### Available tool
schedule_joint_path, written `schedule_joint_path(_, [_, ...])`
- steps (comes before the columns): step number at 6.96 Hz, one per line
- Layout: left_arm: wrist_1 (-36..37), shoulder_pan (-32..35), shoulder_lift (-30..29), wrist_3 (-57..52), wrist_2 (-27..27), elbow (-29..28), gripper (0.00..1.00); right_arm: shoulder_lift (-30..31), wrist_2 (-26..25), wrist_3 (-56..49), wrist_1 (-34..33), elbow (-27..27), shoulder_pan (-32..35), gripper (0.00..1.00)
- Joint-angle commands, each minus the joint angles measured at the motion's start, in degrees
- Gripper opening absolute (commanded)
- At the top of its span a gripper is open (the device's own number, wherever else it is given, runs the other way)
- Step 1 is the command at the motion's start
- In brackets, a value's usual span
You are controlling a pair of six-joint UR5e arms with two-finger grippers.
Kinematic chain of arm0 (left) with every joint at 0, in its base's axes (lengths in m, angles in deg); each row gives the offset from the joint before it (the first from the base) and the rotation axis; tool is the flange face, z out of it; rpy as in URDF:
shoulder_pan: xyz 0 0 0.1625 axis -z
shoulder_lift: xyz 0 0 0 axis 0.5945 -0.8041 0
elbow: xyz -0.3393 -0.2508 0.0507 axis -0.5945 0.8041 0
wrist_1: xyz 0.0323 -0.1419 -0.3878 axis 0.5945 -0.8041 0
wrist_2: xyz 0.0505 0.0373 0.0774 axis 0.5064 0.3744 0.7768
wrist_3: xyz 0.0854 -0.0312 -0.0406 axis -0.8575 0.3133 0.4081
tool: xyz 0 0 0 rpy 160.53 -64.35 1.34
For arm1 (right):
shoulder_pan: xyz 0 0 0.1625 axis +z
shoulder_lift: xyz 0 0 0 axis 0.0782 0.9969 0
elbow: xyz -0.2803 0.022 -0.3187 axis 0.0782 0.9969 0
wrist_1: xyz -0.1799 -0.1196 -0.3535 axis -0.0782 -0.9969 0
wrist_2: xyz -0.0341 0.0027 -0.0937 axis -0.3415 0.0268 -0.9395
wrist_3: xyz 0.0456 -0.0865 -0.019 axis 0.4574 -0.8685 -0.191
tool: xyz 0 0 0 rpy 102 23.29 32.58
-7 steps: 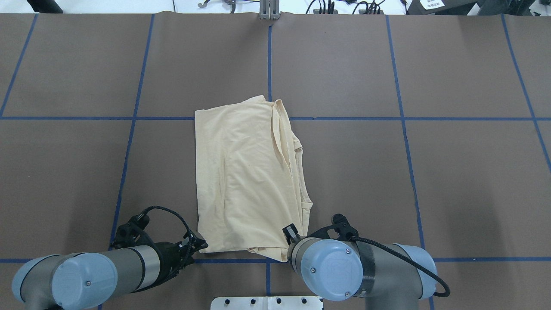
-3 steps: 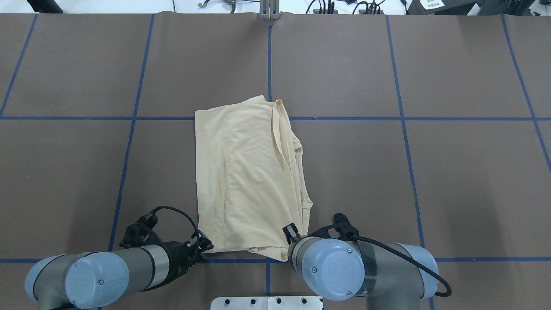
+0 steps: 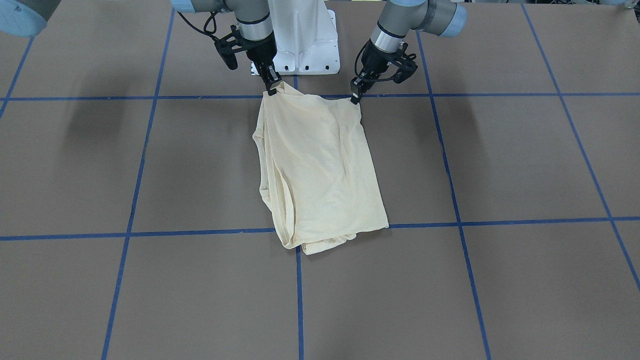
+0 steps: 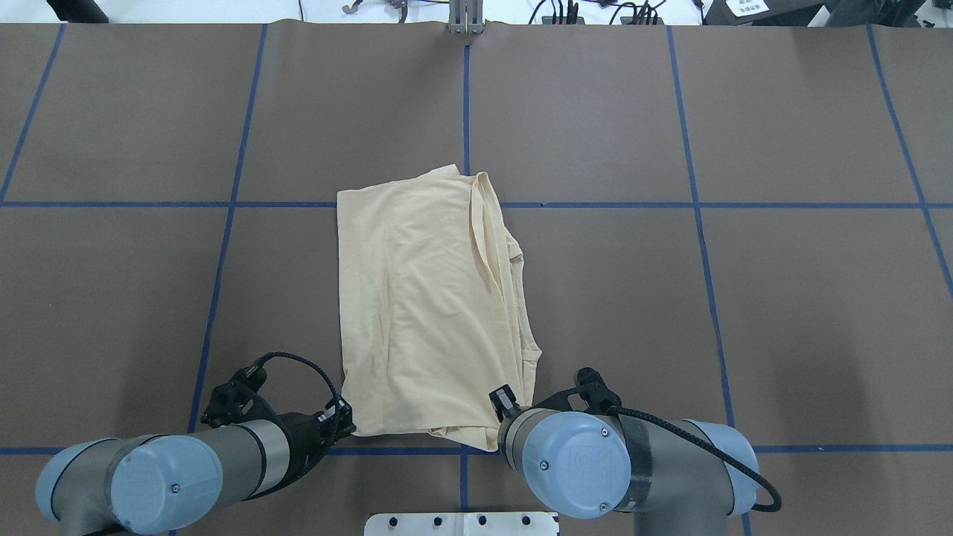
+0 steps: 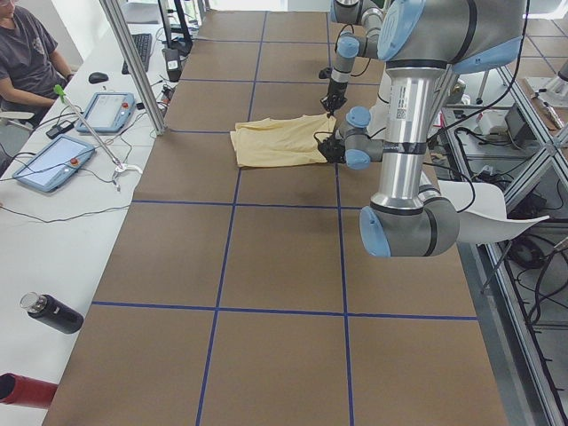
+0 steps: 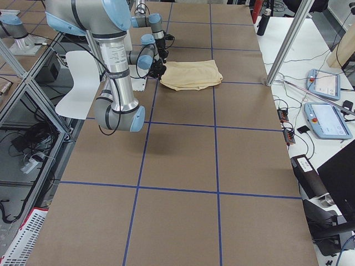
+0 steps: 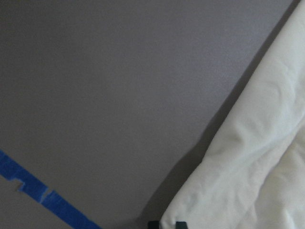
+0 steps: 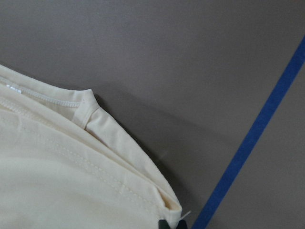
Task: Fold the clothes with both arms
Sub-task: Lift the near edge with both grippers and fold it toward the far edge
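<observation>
The T-shirt (image 4: 424,313) lies folded into a long rectangle on the brown counter (image 4: 744,298), just in front of the white pedestal base (image 3: 305,40), with its long axis pointing away from the base. Its plain cream-yellow side faces up. Stacked layers and a stitched hem show along the edge on the robot's right.

The right pincer (image 3: 271,89) is clamped on the shirt corner nearest the base on the robot's right. In the right wrist view, the fingertips (image 8: 164,224) meet at that corner, which is drawn up slightly. The left pincer (image 3: 355,96) is closed on the other base-side corner. In the left wrist view, the fold edge sits between its fingertips (image 7: 153,224).

Both arms reach out from the base, one on each side of it. In the overhead view, the right arm (image 4: 595,461) covers its own pincer and part of the shirt's near edge. The left arm (image 4: 171,476) stops beside the shirt.

Blue tape lines (image 4: 595,205) divide the counter into squares. One crosses under the shirt end farthest from the base.

Well apart from the base, past the counter edge opposite it, the left side view shows:
- a seated operator (image 5: 27,53)
- two handheld control tablets (image 5: 108,111)
- a slanted metal post (image 5: 133,62)
- a black bottle (image 5: 51,312)
</observation>
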Motion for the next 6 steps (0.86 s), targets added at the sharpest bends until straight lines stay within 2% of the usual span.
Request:
schedule_joint_path(1, [0.83,-1.28,-0.07,-0.29,-0.3,3.71,0.0,0.17,0.03,0.0,0.0,-0.44,0.02,0.0])
schedule_joint_path(2, [1.87,-3.99,0.11,-0.12,-0.39,6.69,0.0,1.83,0.03,0.0,0.0,-2.53,-0.5,0.0])
schedule_joint_path(4, [6.87,-4.55,0.19,0.15,-3.02,13.63,0.0,4.48,0.12,0.0,-1.48,-8.67,-0.78,0.0])
schedule_joint_path(5, [7.24,-3.41,0.37,-0.72,-5.38,14.88,0.0,3.53,0.99,-0.26,-6.45,-12.53,1.58,0.0])
schedule_joint_path(6, [9.33,1.03,-0.06,-3.69,-8.88,15.15,0.0,1.43,3.52,-1.13,-7.9,-13.44,5.34,0.0])
